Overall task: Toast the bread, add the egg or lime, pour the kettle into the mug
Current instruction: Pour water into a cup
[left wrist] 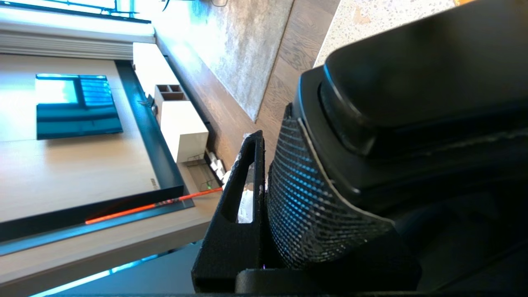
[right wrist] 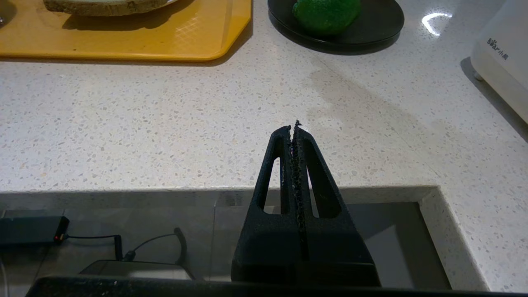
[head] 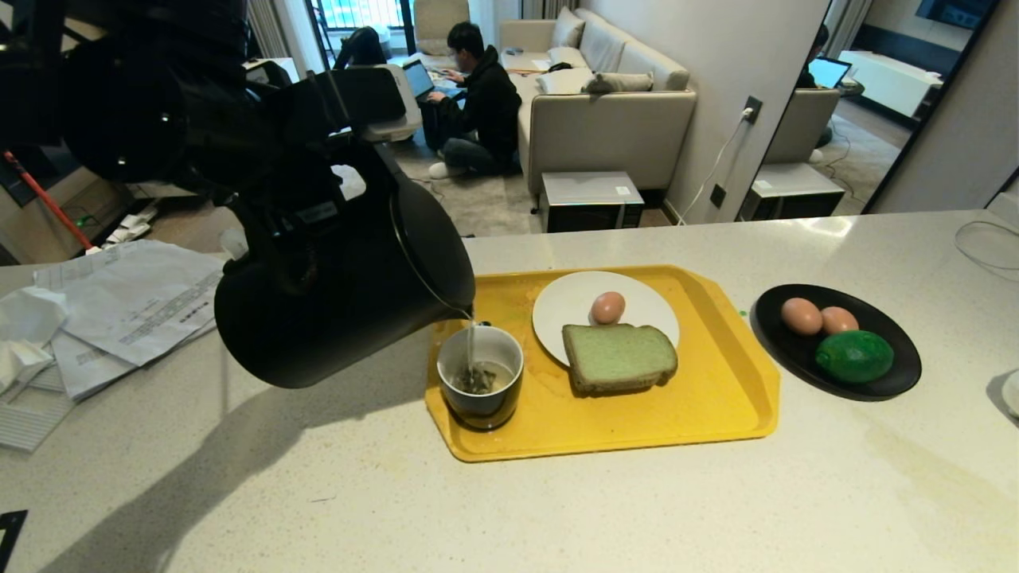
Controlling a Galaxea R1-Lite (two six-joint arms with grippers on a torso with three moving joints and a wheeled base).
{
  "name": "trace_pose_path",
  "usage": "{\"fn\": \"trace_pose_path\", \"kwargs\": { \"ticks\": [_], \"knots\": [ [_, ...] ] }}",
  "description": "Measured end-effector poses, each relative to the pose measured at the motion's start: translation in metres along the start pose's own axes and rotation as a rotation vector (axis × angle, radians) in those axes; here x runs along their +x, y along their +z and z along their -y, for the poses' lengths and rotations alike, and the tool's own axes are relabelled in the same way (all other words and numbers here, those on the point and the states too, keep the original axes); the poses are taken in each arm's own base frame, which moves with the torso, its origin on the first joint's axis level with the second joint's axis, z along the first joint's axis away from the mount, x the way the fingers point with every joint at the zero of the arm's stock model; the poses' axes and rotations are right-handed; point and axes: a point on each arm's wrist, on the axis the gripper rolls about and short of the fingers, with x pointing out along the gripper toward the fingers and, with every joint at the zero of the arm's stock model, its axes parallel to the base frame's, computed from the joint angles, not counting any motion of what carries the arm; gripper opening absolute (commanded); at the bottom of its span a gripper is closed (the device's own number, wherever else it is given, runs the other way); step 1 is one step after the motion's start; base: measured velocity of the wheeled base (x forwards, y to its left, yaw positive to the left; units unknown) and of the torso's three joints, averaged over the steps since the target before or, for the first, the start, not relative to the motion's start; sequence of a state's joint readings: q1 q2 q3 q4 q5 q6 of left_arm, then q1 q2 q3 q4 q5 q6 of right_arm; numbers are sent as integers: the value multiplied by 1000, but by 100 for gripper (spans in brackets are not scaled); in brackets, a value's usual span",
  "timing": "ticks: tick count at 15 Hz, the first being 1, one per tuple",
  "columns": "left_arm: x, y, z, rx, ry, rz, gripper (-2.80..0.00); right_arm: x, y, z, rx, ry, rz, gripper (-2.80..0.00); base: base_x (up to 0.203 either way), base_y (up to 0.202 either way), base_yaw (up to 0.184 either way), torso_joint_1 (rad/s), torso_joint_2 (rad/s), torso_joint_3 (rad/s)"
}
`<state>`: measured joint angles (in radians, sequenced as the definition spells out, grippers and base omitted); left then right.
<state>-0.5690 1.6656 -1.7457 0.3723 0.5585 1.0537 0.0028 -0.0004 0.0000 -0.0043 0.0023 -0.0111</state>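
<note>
My left gripper [left wrist: 288, 165] is shut on the handle of the black kettle [head: 334, 302], which hangs tilted above the counter's left half, spout down. A thin stream of water falls from the spout into the dark mug [head: 480, 387], which has tea leaves in it and stands at the yellow tray's [head: 716, 398] left end. On the tray a white plate [head: 573, 306] carries the green bread [head: 619, 356] and one egg [head: 607, 307]. Further right, a black plate [head: 899, 374] holds two eggs [head: 801, 315] and the lime [head: 854, 356]. My right gripper [right wrist: 293, 126] is shut and empty at the counter's front edge.
Papers [head: 119, 310] lie on the counter's left end. A white appliance [right wrist: 503, 53] stands at the far right, with a thin cable [head: 987, 247] behind it. Beyond the counter a person sits on the floor by a sofa.
</note>
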Motion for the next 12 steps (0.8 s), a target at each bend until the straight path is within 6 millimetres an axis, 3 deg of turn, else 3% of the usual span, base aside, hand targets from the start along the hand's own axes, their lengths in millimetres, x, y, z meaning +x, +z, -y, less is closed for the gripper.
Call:
{"fn": "trace_pose_path", "kwargs": {
  "ticks": [8,12],
  "knots": [
    [-16,-15,-6,-142,-35,72,-280,0,0,0,0,-1,0,-280,0,0,0,0,0,0],
    [-22,-33,-8,-227,-52,71,-280,0,0,0,0,-1,0,-280,0,0,0,0,0,0]
  ]
}}
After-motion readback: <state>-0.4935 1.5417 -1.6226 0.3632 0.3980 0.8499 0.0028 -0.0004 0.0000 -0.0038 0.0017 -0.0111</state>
